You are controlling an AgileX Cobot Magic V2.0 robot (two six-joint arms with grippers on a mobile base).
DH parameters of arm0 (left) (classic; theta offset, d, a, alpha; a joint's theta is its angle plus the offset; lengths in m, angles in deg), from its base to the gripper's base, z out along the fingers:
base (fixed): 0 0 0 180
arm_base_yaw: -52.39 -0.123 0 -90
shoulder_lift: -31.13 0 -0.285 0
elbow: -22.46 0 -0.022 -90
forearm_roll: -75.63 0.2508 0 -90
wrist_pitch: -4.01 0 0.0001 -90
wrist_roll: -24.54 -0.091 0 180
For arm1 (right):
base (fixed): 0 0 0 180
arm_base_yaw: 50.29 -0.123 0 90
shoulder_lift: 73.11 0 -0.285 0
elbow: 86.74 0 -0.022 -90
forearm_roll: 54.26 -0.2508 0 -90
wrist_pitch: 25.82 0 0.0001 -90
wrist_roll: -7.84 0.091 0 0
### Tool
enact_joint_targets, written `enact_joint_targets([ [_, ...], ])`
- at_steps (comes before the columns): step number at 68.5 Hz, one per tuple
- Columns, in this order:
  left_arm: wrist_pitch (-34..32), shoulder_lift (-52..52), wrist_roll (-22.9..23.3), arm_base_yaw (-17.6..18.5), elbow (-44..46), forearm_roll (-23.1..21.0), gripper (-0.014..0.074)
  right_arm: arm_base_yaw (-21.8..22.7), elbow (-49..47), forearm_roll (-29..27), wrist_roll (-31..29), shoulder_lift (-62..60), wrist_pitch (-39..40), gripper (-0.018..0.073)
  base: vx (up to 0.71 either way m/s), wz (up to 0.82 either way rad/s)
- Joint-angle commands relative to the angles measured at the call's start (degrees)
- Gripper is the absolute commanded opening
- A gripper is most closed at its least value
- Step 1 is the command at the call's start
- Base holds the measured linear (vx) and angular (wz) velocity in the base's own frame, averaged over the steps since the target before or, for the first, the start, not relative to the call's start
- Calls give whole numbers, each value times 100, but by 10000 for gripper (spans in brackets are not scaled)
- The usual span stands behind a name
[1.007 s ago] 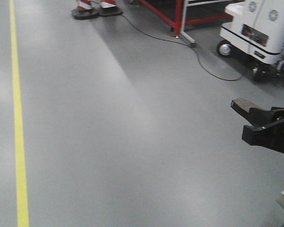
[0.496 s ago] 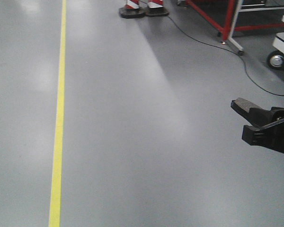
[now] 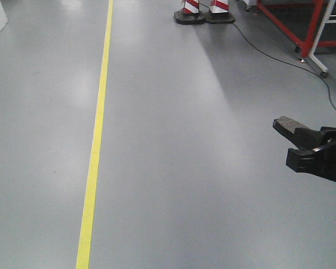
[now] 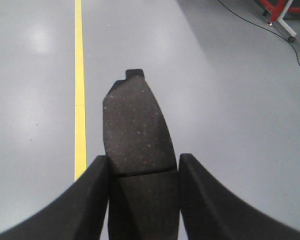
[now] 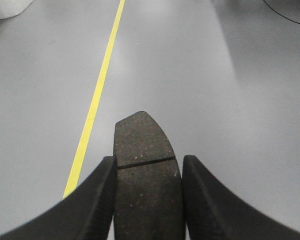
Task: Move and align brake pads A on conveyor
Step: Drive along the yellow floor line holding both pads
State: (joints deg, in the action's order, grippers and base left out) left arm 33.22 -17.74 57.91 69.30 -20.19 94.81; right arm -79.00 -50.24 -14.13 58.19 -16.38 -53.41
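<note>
Brake pads A hang above bare grey floor, the conveyor out of view. The left gripper clamps one, the right gripper a second pad, both jutting ahead of the fingertips. I judge a jolt could shake either loose.

No word, number, brand or label can be read in any view. The only markings are a yellow painted line running along the smooth grey floor and the warning bands on two red-and-white striped cones at the far edge.
</note>
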Motion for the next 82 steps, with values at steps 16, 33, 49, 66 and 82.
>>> enact_joint_targets([
  [16,-469,33,20,34,151,88,118,13,-175,238,-7,-71,397,49,28,9],
  [33,-469,33,20,34,151,88,118,13,-175,238,-7,-71,397,49,36,4],
  [49,-469,33,20,34,151,88,118,13,-175,238,-7,-71,397,49,40,5],
  [66,-469,33,20,34,151,88,118,13,-175,238,-7,-71,397,49,46,5],
  [82,-469,33,20,34,151,88,118,13,-175,238,-7,-71,397,49,49,9],
])
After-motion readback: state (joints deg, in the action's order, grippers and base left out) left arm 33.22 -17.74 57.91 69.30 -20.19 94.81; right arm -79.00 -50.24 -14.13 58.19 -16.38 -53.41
